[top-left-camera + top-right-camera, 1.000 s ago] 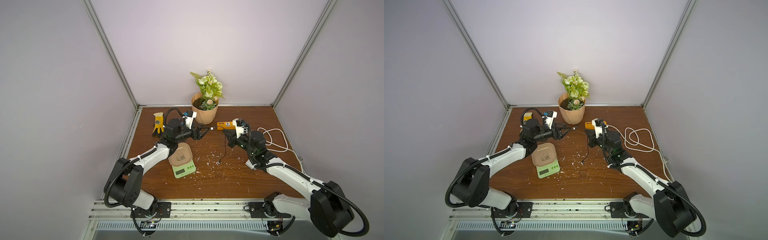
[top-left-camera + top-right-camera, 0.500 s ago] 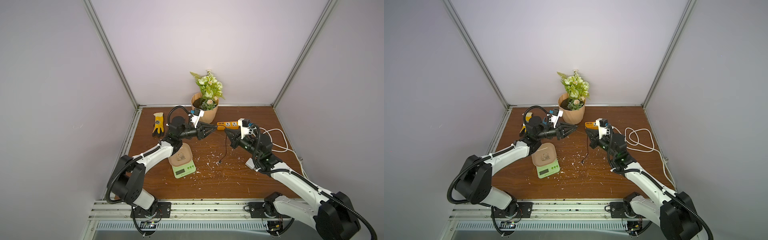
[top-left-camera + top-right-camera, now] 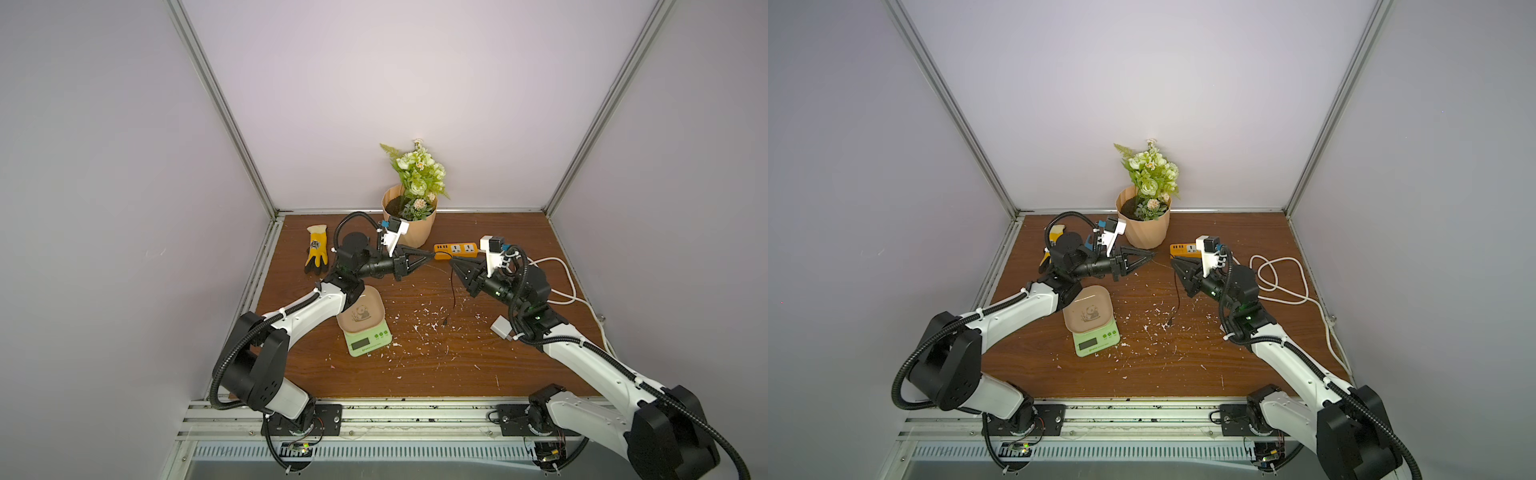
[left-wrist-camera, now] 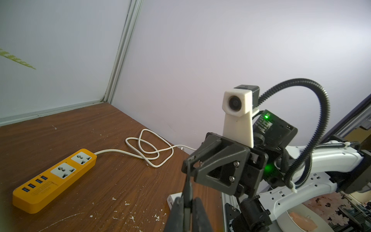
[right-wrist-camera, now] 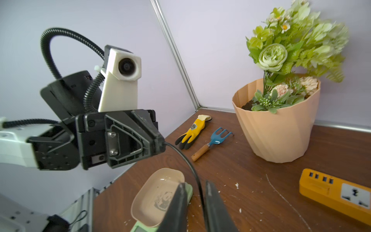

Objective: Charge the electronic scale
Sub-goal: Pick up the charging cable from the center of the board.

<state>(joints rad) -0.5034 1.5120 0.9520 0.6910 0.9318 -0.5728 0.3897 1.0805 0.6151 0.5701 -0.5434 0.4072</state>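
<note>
The electronic scale [image 3: 365, 328] [image 3: 1094, 328], light green with a tan panda tray [image 5: 158, 196], sits on the table under my left forearm. A thin black cable [image 3: 453, 291] [image 5: 190, 164] hangs in the air between both grippers, its loose end [image 3: 444, 322] reaching the table. My left gripper [image 3: 430, 257] [image 4: 187, 202] is shut on the cable's upper end. Tip to tip with it, my right gripper [image 3: 453, 261] [image 5: 195, 184] stands slightly open, and the cable runs loose between its fingers.
An orange power strip [image 3: 456, 249] [image 4: 54, 178] with a coiled white cord [image 3: 557, 282] lies behind the grippers. A white charger cube [image 3: 502, 327] lies by my right arm. A flower pot [image 3: 411, 226], glove [image 3: 316, 254] and small rake [image 5: 212, 143] are at the back.
The two grippers came together tip to tip above the table. My left gripper closed on the cable's end, and my right gripper parted its jaws, letting go of the cable.
</note>
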